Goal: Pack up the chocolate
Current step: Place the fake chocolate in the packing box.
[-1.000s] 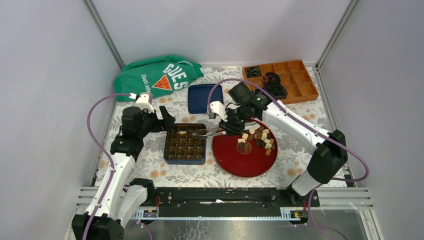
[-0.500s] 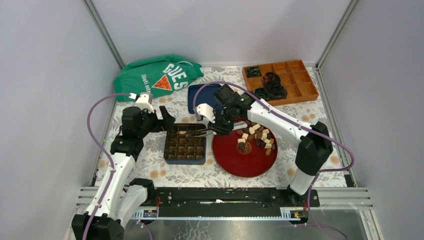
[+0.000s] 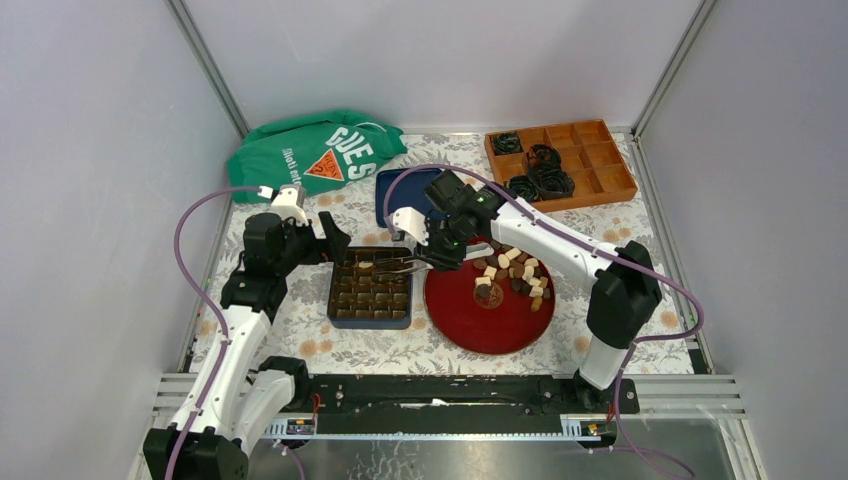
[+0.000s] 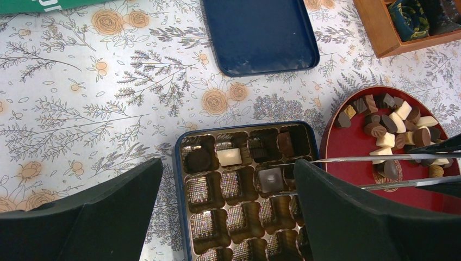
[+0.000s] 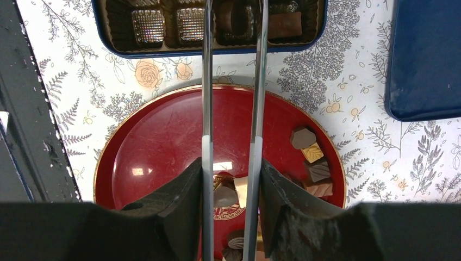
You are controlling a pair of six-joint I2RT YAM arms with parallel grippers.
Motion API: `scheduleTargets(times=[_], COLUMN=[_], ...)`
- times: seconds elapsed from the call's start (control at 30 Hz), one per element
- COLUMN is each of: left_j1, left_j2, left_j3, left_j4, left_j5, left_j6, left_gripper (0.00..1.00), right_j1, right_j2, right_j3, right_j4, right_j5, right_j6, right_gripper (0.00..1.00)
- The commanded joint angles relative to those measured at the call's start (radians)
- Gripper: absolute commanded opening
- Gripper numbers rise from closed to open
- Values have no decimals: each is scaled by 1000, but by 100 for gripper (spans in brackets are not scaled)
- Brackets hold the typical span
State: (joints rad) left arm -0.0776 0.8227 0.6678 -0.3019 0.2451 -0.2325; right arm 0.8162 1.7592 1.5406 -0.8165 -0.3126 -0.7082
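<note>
My right gripper (image 3: 440, 255) is shut on a pair of metal tongs (image 5: 206, 81), its fingers (image 5: 182, 190) pressing both arms. The tong tips (image 3: 385, 267) reach left into the blue chocolate box (image 3: 371, 288) and straddle a dark square chocolate (image 4: 270, 178) lying in a cell. Other cells hold a white piece (image 4: 229, 157), a round dark piece (image 4: 198, 160) and a brown piece (image 4: 285, 144). Several loose chocolates (image 3: 515, 272) lie on the red plate (image 3: 480, 320). My left gripper (image 3: 330, 240) hangs open above the box's left side, holding nothing.
A blue lid (image 3: 398, 195) lies behind the box. An orange compartment tray (image 3: 565, 160) with rolled-up strips of dark patterned cloth stands at the back right. A green bag (image 3: 315, 150) lies at the back left. Grey walls enclose the flowered table.
My right arm moved slightly left and down, carrying the tongs a little farther over the box. The tong arms stand slightly wider apart. The left arm has not moved.
</note>
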Motion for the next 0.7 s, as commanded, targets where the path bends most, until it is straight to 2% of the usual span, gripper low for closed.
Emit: scheduleTargets(times=[0.0, 0.67], left_j1=[6, 6], left_j2=[-7, -13], left_j3=[21, 20], left_j4=[17, 14], left_j5=[-13, -19], left_j6=[12, 12], left_gripper=[99, 99], right_j1=[9, 7], right_j2=[-28, -141], right_j3=[39, 1], right_j4=[33, -5], right_j5=[4, -31], right_j6=[16, -1], right_gripper=[45, 46])
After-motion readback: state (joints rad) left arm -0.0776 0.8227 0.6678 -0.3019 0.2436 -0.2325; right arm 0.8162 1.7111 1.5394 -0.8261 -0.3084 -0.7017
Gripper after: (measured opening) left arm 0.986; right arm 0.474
